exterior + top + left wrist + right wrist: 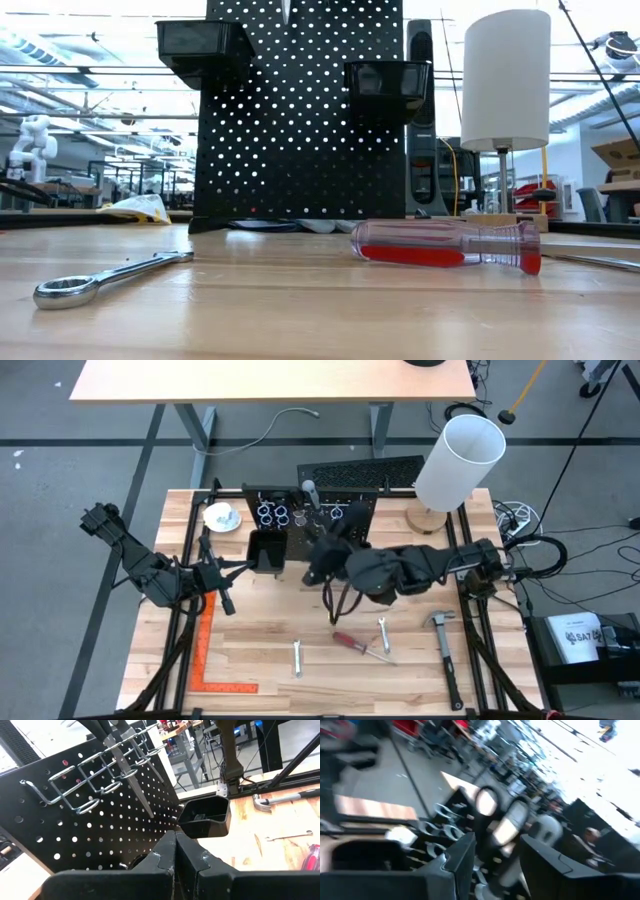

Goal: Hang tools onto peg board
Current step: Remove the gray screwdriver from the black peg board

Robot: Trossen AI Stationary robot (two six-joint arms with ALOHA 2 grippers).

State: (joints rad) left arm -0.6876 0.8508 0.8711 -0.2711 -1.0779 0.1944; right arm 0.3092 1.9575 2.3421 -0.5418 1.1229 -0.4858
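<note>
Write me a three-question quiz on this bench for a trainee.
1. Count: how many wrenches lie flat on the table?
2. True or false: the left end effector is shut.
3. Which tool lies nearest the table's right edge in the high view? A. pliers B. hammer C. tape measure

Key: 1. two; 2. true; 3. B
</note>
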